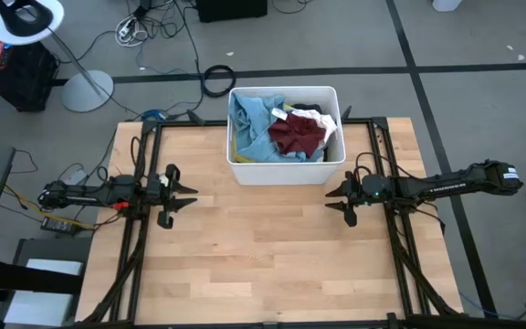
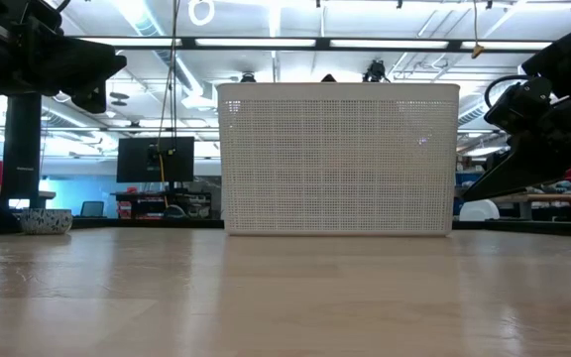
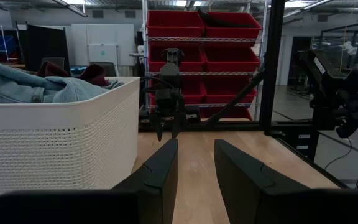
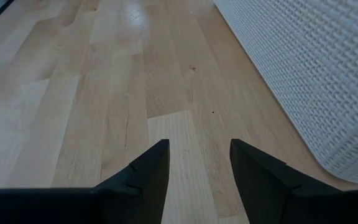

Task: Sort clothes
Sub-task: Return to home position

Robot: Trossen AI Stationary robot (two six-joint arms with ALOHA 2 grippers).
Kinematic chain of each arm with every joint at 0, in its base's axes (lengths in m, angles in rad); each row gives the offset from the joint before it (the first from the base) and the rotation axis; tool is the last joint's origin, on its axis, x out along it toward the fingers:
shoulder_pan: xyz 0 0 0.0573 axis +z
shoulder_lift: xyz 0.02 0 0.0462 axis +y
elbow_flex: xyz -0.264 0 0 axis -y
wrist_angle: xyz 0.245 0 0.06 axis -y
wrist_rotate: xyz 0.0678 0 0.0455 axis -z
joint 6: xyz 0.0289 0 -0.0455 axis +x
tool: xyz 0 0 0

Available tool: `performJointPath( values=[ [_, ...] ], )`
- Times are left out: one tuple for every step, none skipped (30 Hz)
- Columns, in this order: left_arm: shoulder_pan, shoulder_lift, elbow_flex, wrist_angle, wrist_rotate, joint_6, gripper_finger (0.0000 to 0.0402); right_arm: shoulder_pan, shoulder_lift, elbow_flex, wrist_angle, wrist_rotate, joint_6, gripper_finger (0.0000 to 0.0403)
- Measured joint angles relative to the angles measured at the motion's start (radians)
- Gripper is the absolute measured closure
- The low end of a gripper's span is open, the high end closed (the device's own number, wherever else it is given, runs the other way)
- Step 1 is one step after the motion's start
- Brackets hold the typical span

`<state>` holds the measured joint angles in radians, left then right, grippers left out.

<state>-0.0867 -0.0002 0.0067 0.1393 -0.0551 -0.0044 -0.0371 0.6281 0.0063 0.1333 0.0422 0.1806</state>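
The clothes lie heaped in a white perforated plastic bin (image 1: 286, 174) at the table's far middle: a light blue denim piece (image 1: 252, 128), a maroon one (image 1: 296, 137) and a white one (image 1: 327, 121). The denim also shows in the left wrist view (image 3: 36, 87). My left gripper (image 1: 190, 195) hovers open and empty at the table's left, pointing right. My right gripper (image 1: 333, 201) hovers open and empty at the table's right, pointing left, near the bin's right near corner (image 4: 347, 168).
The bare wooden table top (image 1: 263, 265) stretches wide in front of the bin, between and before both grippers. Black frame rails (image 1: 140, 228) run along the table's left and right sides. The bin's wall (image 2: 337, 159) fills the middle of the low view.
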Motion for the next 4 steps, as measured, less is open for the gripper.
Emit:
performJointPath(
  values=[
    [0.000, 0.000, 0.000, 0.000, 0.000, 0.000, 0.0291, 0.000, 0.000, 0.000, 0.000, 0.000, 0.000, 0.0231],
    [0.000, 0.000, 0.000, 0.000, 0.000, 0.000, 0.0291, 0.000, 0.000, 0.000, 0.000, 0.000, 0.000, 0.0231],
    [0.000, 0.000, 0.000, 0.000, 0.000, 0.000, 0.0291, 0.000, 0.000, 0.000, 0.000, 0.000, 0.000, 0.0231],
    [0.000, 0.000, 0.000, 0.000, 0.000, 0.000, 0.0291, 0.000, 0.000, 0.000, 0.000, 0.000, 0.000, 0.0231]
  ],
)
